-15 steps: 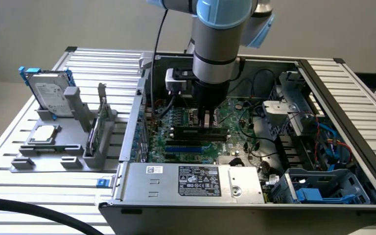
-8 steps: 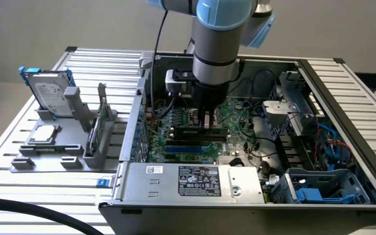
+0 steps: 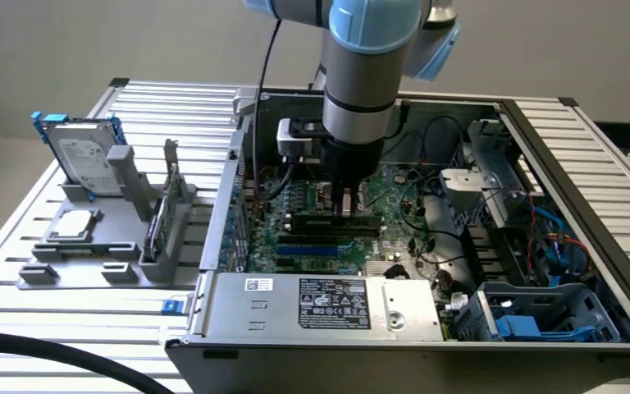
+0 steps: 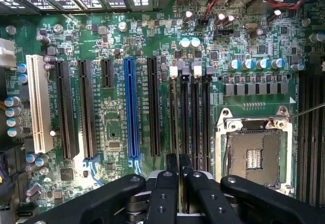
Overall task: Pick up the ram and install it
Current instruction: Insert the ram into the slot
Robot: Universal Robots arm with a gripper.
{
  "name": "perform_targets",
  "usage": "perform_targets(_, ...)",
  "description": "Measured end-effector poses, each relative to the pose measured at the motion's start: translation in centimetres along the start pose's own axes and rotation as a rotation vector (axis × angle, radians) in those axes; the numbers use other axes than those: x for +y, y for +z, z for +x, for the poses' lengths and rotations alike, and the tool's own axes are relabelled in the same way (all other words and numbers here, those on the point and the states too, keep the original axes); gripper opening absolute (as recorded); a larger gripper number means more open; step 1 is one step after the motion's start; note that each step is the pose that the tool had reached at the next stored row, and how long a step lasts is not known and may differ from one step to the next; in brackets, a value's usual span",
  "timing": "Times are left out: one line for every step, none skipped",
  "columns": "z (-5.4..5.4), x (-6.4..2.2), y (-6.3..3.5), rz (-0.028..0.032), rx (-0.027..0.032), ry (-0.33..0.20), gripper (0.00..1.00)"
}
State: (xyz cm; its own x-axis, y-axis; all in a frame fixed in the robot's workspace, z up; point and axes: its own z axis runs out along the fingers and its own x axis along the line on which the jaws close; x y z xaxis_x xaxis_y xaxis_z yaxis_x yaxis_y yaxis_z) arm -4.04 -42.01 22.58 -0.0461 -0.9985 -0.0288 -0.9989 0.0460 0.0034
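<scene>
While the arm (image 3: pixel 361 74) stands over the open case (image 3: pixel 577 238), the gripper (image 4: pixel 179 176) is down among the memory slots (image 4: pixel 190 117) of the motherboard (image 4: pixel 117 122).

Item: gripper. Black fingers (image 4: pixel 165 188) drawn close together, clamped on the ram (image 4: pixel 179 132), which shows between them edge-on.

Item: ram. Long, thin, dark stick, standing on its long edge in line with the slots and reaching away from the fingertips toward the slots' white latches (image 4: pixel 174 71). In the exterior view it lies as a dark bar (image 3: pixel 335 220) at the foot of the gripper, just beyond the blue slot (image 3: pixel 321 248). Whether it is seated or only resting on a slot mouth is hard to tell.

Item: holder (image 3: pixel 107 246), grey, on the exterior view's left, outside the case; carries a hard drive (image 3: pixel 83 160) and a small chip (image 3: pixel 75 223).

Risks, as judged:
- Stick slightly off the slot line: pressing would jam an edge on the slot wall and strain the board.
- Stick tilted in the fingers: one end would seat, the other ride high, latch unlocked.
- Notch reversed: no seating at all.
</scene>
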Motion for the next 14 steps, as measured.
perform_targets(0.00,0.00,0.04,-0.0004,-0.0001,0.000,0.14)
perform_targets(-0.03,0.06,0.08,-0.0005,0.0002,0.000,0.14)
perform_targets(-0.03,0.06,0.10,-0.0005,0.0000,0.000,0.14)
perform_targets(-0.03,0.06,0.12,-0.0005,0.0000,0.000,0.14)
perform_targets(-0.03,0.06,0.13,-0.0005,0.0000,0.000,0.14)
perform_targets(-0.03,0.06,0.15,-0.0005,0.0000,0.000,0.14)
perform_targets(-0.03,0.06,0.16,-0.0005,0.0001,0.000,0.14)
perform_targets(-0.03,0.06,0.17,-0.0005,0.0002,0.000,0.14)
perform_targets(-0.03,0.06,0.18,-0.0006,0.0002,0.000,0.14)
perform_targets(-0.03,0.06,0.18,-0.0005,0.0001,0.000,0.14)
perform_targets(-0.03,0.05,0.19,-0.0005,0.0000,0.000,0.14)
perform_targets(-0.03,0.05,0.19,-0.0005,0.0000,0.000,0.14)
perform_targets(-0.03,0.06,0.19,-0.0005,0.0000,0.000,0.14)
perform_targets(-0.03,0.05,0.19,-0.0005,0.0000,0.000,0.14)
